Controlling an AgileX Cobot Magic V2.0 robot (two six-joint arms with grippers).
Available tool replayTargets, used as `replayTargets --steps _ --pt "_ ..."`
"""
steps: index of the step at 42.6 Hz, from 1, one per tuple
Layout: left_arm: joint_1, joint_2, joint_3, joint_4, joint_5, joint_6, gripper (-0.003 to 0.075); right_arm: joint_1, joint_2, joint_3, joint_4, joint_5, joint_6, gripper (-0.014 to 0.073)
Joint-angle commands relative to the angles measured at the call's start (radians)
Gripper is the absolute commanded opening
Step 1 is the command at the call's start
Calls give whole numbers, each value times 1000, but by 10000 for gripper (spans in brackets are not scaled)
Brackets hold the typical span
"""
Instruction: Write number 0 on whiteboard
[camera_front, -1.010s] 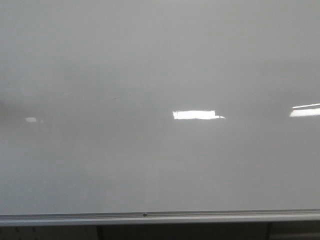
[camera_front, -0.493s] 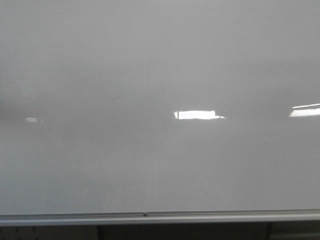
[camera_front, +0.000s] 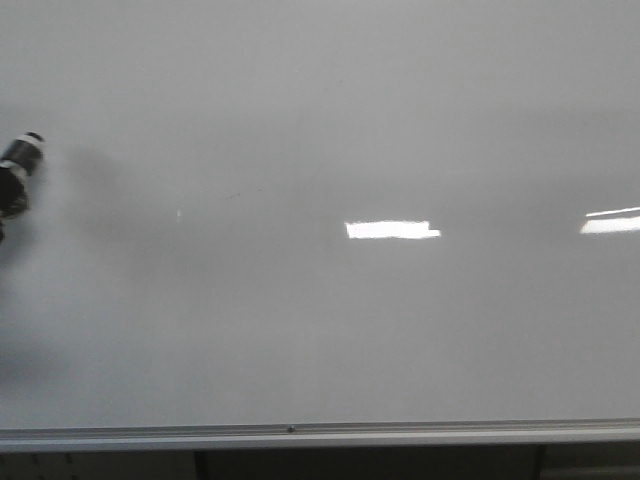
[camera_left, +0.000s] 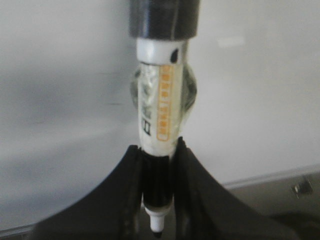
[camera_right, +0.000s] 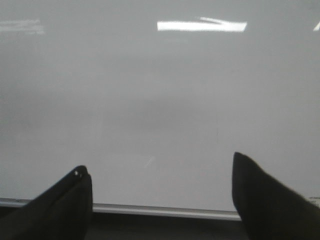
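The whiteboard (camera_front: 320, 120) is a glossy grey-white board that fills the front view, and no number 0 shows on it. My left gripper (camera_left: 157, 147) is shut on a white marker (camera_left: 159, 105) with an orange label and a black end, its nib (camera_left: 157, 229) pointing back between the fingers. In the front view only the marker's black-and-white end (camera_front: 22, 155) shows, at the far left edge in front of the board. My right gripper (camera_right: 159, 162) is open and empty, facing the board (camera_right: 160, 90) low down.
A silver aluminium rail (camera_front: 320, 433) runs along the board's lower edge and also shows in the right wrist view (camera_right: 165, 211). Bright rectangular light reflections (camera_front: 392, 229) lie on the board at the middle and at the right edge (camera_front: 610, 222).
The marker's end has come into the front view from the left edge, with a soft shadow on the board beside it. Earlier no arm or marker showed there.
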Motion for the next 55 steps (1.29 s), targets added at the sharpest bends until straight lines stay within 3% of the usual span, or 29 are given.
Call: replayTargets --steps 1,6,13,22,32,38,46,55 --pt "-72 -41 -78 -208 127 226 -18 3 90 -72 50 -15 -7 594" --pt "-114 -41 -124 -476 310 486 -18 3 164 -121 111 47 -55 594" --pt "-123 -41 -163 -719 554 735 -19 3 270 -196 269 162 -191 594" --pt "-123 -41 -184 -846 831 906 -19 3 406 -300 540 335 -407 594" --pt "-138 -43 -184 -864 834 911 -19 3 649 -421 934 615 -688 594" --pt "-208 -43 -184 -862 834 911 -19 3 777 -473 1078 724 -772 594" --pt "-324 -43 -184 -863 834 911 -19 48 895 -540 1064 734 -779 593" --pt "-349 -43 -184 -863 834 911 -19 184 955 -557 1000 734 -780 593"
